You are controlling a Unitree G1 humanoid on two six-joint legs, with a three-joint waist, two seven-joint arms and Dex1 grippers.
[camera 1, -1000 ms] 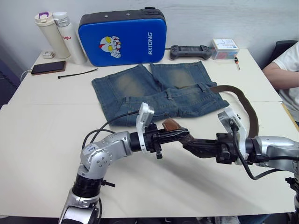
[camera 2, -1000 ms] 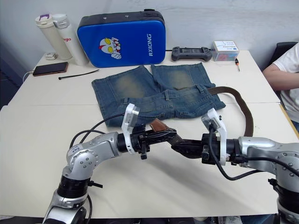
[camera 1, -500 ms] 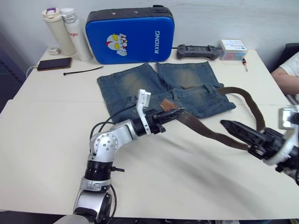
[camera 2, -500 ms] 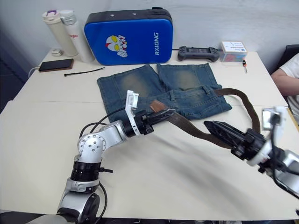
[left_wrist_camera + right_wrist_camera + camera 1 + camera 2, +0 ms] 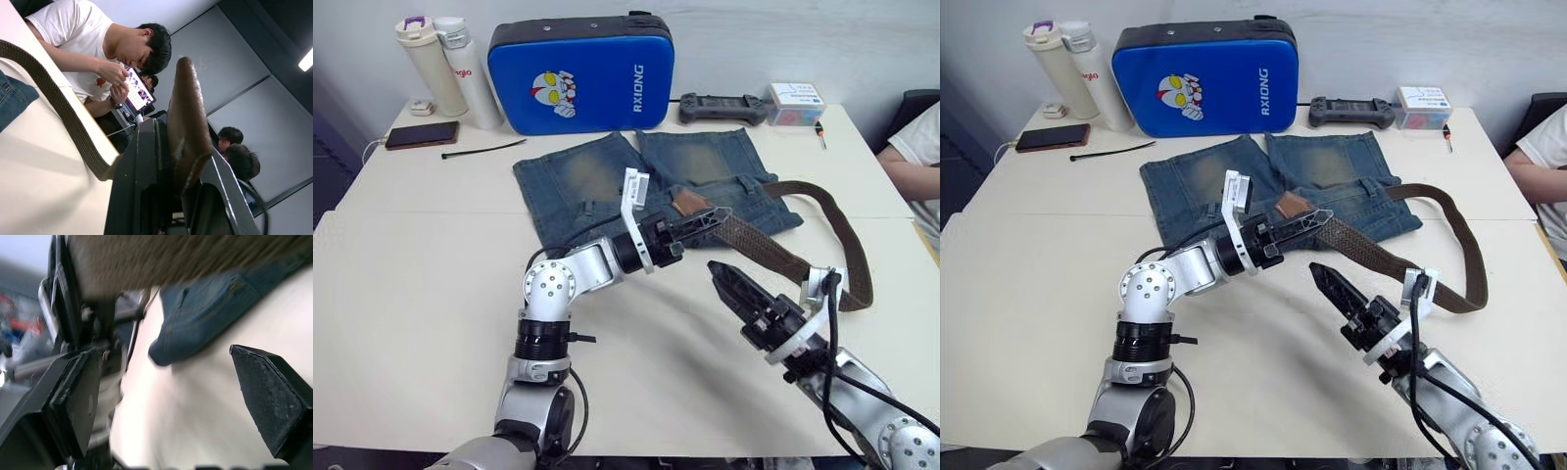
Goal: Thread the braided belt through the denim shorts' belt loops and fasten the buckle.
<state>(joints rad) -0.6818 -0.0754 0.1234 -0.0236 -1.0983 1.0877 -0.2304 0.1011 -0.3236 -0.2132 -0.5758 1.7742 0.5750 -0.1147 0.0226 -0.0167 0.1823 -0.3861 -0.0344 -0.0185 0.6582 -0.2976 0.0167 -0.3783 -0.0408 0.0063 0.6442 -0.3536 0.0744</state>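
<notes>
One braided belt [image 5: 791, 257], one tan tip [image 5: 688, 204]. One pair of denim shorts [image 5: 607, 181], two legs. Belt loops: two clearly countable along the waistband [image 5: 745, 184], the rest too small or covered. Two grippers: left gripper [image 5: 700, 222], right gripper [image 5: 732, 287]. Two white bottles [image 5: 445, 69]. One blue case [image 5: 578, 73]. One phone [image 5: 422, 135]. One black cable tie [image 5: 484, 150]. One black controller [image 5: 722, 109]. One small box [image 5: 796, 102]. One tabletop [image 5: 411, 284]. People: one at the head view's right edge; the left wrist view counts four.

Left tool [image 5: 697, 223] clamped, right tool [image 5: 729, 284] spread.
</notes>
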